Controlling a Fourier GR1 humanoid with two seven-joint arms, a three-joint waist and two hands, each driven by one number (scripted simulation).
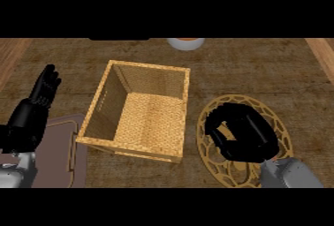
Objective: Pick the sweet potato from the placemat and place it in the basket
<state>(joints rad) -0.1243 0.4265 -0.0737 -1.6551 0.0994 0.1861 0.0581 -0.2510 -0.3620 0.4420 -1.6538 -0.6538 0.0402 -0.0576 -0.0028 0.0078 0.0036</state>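
Note:
A rectangular wicker basket (pixel 138 112) stands open and empty at the middle of the head view. To its right lies a round gold-patterned placemat (pixel 280 128). My right hand (pixel 243 132) is over the placemat's middle, fingers and thumb curled downward. A small tan patch of the placemat shows between thumb and fingers; the sweet potato is hidden by the hand. My left hand (pixel 40 99) rests at the left edge, open, fingers pointing up, well away from the basket.
A white cup (pixel 186 43) with an orange inside sits at the far edge, and a dark object (pixel 119 39) lies left of it. A grey-brown board (pixel 62 150) lies at the lower left beside the basket.

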